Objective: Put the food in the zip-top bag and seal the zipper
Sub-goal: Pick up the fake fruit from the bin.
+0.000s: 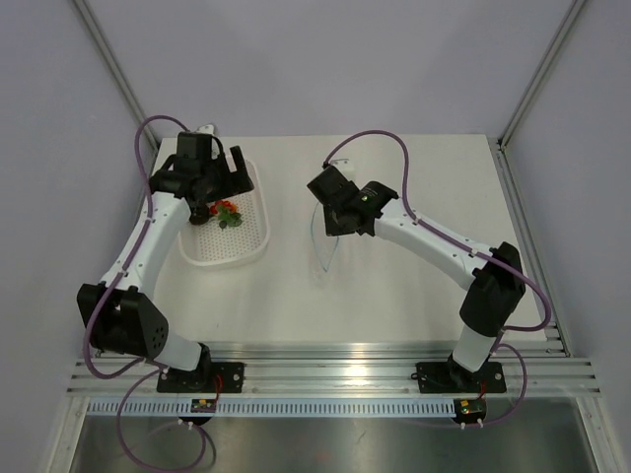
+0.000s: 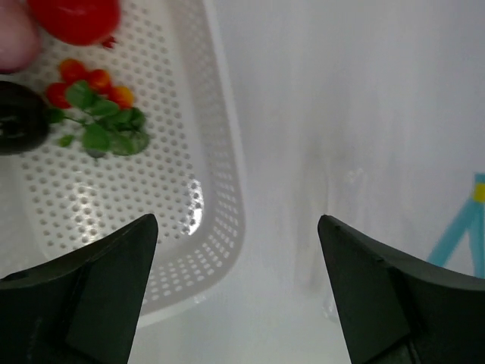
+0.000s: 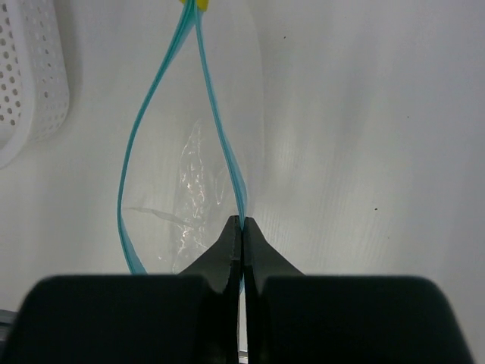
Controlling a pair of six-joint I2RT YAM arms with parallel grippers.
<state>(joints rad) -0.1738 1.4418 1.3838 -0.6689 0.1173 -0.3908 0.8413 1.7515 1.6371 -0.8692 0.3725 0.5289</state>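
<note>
The clear zip-top bag (image 3: 193, 174) hangs over the table with its mouth held open in a loop. My right gripper (image 3: 241, 224) is shut on one side of its light blue zipper strip (image 3: 223, 144); the bag also shows in the top view (image 1: 325, 241). My left gripper (image 2: 236, 227) is open and empty above the white basket (image 2: 220, 189). The food lies in the basket: a red round piece (image 2: 76, 19), a pink piece (image 2: 15, 42) at the frame edge, and a green leafy piece with small red fruits (image 2: 98, 121). The food also shows in the top view (image 1: 225, 212).
The white perforated basket (image 1: 251, 241) stands at the left of the table, left of the bag. Part of the bag's blue strip (image 2: 458, 227) shows at the right edge of the left wrist view. Aluminium frame posts stand at the back corners.
</note>
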